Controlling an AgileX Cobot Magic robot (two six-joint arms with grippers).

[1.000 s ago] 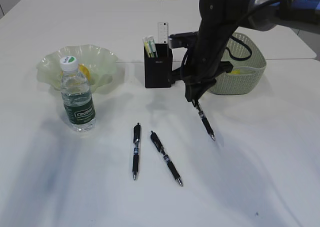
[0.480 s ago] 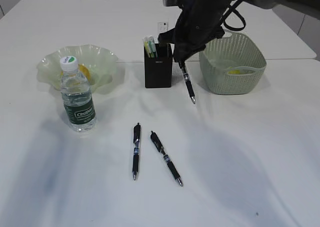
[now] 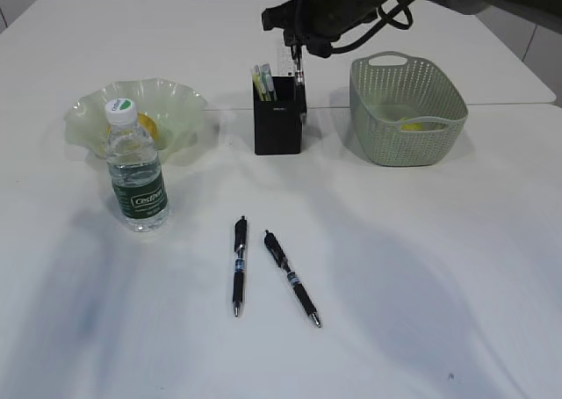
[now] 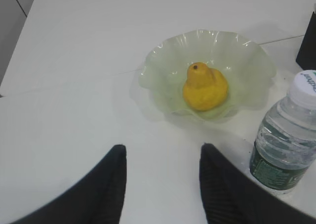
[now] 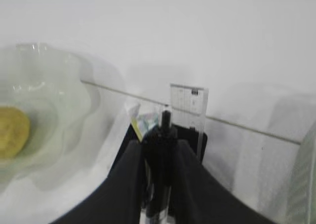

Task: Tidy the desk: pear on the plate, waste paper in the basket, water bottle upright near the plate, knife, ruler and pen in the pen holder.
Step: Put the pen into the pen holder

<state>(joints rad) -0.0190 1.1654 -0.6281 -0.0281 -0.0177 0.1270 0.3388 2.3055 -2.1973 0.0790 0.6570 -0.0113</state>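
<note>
Black and narrow, my right end effector (image 5: 157,157) is clenched on a black click pen (image 5: 159,150) above the matte black square pen holder (image 3: 278,125); its tip is visible. My left end effector (image 4: 163,184) gapes empty over the white desk (image 4: 74,110).

From my exterior camera, my right arm (image 3: 351,8) is matte black, bulky and rounded, with a silver-grey tube and a strip of blue at the frame's top right. Black cables loop loosely off its side. Its hand (image 5: 159,150) has two smooth black fingers (image 5: 129,184). The left hand (image 4: 162,157) shows two broad black fingers (image 4: 219,189), the inner faces finely ribbed.
</note>
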